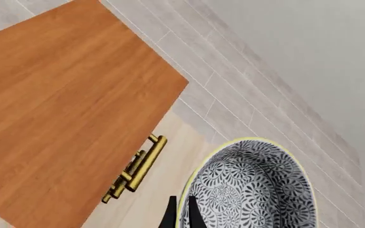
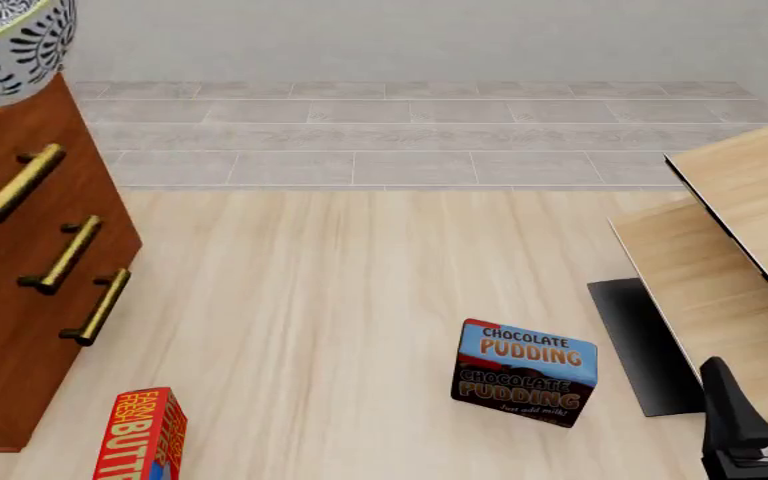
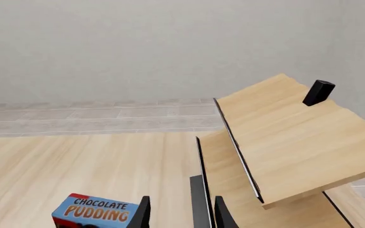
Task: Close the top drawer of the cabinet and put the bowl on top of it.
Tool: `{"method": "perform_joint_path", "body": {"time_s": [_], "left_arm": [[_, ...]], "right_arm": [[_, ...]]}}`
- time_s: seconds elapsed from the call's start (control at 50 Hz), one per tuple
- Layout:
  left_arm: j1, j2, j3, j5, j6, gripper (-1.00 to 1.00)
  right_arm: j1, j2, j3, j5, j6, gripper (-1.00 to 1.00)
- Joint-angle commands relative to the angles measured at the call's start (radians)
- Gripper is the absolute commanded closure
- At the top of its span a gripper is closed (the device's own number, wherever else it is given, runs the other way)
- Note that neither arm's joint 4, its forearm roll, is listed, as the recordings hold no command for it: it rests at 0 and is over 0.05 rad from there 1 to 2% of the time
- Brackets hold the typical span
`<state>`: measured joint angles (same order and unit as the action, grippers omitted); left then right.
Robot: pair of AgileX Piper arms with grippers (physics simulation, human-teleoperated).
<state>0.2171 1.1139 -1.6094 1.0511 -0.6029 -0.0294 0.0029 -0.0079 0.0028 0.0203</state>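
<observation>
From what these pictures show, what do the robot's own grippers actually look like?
Little of them shows. The right gripper has flat, matte black fingers that taper to narrow tips, plain and unmarked. In the front view its black angular body sits at the lower right corner. The left gripper shows only two thin, pointed black fingertips. No cables, labels or other colours are visible.

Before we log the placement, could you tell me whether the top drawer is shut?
Shut: the top drawer sits flush with the two drawers below.

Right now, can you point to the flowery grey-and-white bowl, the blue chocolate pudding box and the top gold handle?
Grey-and-white floral bowl (image 1: 252,190): left wrist view, patterned inside.
Blue chocolate pudding box (image 2: 524,373): front view, printed front face.
Top brass bar handle (image 2: 13,183): front view, middle of the bar.
</observation>
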Motion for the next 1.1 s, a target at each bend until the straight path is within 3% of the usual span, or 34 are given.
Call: {"method": "perform_joint_path", "body": {"time_s": [0.02, 0.28, 0.4, 0.48, 0.5, 0.64, 1.1], "left_arm": [[0.160, 0.103, -0.158, 0.064, -0.029, 1.00], [0.342, 0.195, -0.240, 0.097, -0.057, 1.00], [0.363, 0.219, -0.245, 0.104, -0.069, 1.00], [0.346, 0.228, -0.218, 0.099, -0.103, 1.00], [0.382, 0.236, -0.215, 0.103, -0.101, 1.00], [0.398, 0.259, -0.201, 0.091, -0.105, 1.00], [0.476, 0.300, -0.074, 0.015, -0.052, 1.00]], "right_arm": [[-0.001, 0.000, 0.004, -0.004, 0.006, -1.00], [-0.003, 0.001, 0.000, -0.002, 0.012, -1.00], [-0.003, 0.000, 0.001, -0.002, 0.012, -1.00], [-0.002, 0.000, 0.003, -0.004, 0.010, -1.00], [-0.003, 0.000, 0.002, -0.004, 0.010, -1.00], [-0.005, -0.001, 0.000, 0.000, 0.010, -1.00], [-0.004, -0.001, 0.000, 0.001, 0.008, -1.00]]}}
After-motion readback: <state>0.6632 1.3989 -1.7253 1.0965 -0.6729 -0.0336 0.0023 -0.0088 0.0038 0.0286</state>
